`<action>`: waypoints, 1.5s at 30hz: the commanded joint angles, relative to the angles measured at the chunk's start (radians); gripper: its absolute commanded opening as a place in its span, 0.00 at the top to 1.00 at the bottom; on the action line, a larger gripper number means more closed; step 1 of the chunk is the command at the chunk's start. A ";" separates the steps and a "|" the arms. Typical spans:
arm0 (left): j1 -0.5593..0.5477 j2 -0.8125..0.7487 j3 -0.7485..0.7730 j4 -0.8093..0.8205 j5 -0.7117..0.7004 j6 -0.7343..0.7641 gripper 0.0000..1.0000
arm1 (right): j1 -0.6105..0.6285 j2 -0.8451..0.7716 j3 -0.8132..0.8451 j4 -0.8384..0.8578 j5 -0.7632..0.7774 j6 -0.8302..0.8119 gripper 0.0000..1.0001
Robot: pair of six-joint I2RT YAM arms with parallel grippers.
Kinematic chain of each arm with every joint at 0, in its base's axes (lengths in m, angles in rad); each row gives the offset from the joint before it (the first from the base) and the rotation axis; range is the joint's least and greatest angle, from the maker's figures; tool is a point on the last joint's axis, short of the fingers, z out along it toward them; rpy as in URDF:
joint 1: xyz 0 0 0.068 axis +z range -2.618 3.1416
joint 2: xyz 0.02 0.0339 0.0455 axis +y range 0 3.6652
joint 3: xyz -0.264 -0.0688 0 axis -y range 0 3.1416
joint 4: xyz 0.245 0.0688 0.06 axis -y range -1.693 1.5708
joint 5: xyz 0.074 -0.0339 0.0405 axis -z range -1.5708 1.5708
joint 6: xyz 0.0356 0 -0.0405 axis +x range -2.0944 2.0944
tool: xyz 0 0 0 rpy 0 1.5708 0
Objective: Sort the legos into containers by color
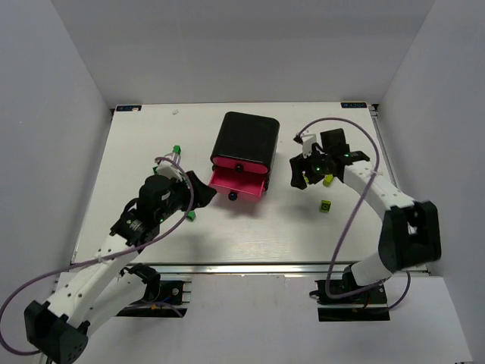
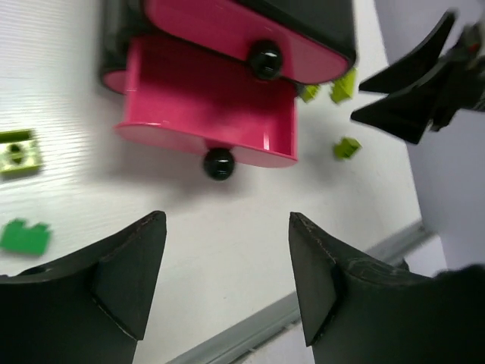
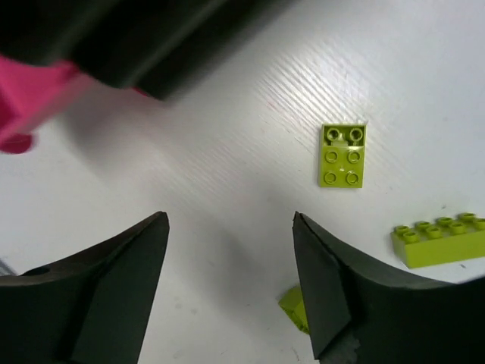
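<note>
Left hand (image 2: 225,221) is hanging open and empty, facing the pulled-out drawer (image 2: 204,98). Right hand (image 3: 229,221) is hovering open and empty near a yellow-green brick (image 3: 342,155) lying on the counter (image 3: 227,144). Risks: an off-centre pinch sending the brick skidding, or a hand bumping the drawer shut.

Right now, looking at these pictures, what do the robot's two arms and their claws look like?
The left arm and right arm are both white tubes linked by chunky black joints, and a thin purple cable loops along each. The left gripper and right gripper each end in two matte black, wedge-shaped fingers.
</note>
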 commanded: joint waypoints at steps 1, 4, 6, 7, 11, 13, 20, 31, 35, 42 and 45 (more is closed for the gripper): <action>0.002 -0.068 0.019 -0.194 -0.203 -0.010 0.25 | -0.001 0.136 0.038 0.040 0.097 0.018 0.26; 0.002 -0.113 0.014 -0.249 -0.237 -0.048 0.21 | -0.001 0.264 0.096 0.086 0.149 -0.024 0.23; 0.002 -0.142 0.011 -0.274 -0.252 -0.073 0.20 | -0.003 0.352 0.158 0.091 0.194 -0.049 0.22; 0.002 -0.151 0.010 -0.281 -0.257 -0.081 0.20 | -0.004 0.379 0.179 0.093 0.206 -0.073 0.22; 0.002 -0.194 0.008 -0.332 -0.298 -0.108 0.19 | -0.004 0.451 0.219 0.119 0.266 -0.139 0.22; 0.002 -0.215 0.008 -0.343 -0.309 -0.119 0.19 | -0.004 0.462 0.231 0.123 0.274 -0.153 0.23; 0.002 -0.217 0.007 -0.363 -0.324 -0.118 0.18 | -0.024 0.442 0.226 0.178 0.130 -0.167 0.24; 0.002 -0.182 0.034 -0.384 -0.330 -0.116 0.18 | -0.079 0.660 0.469 0.178 -0.132 -0.244 0.12; 0.002 -0.214 0.024 -0.400 -0.346 -0.150 0.18 | -0.090 0.704 0.493 0.185 -0.150 -0.319 0.14; 0.002 -0.237 0.013 -0.409 -0.372 -0.180 0.18 | -0.092 0.761 0.567 0.131 -0.165 -0.384 0.17; 0.002 -0.222 0.016 -0.400 -0.373 -0.174 0.18 | -0.088 0.775 0.568 0.129 -0.182 -0.414 0.21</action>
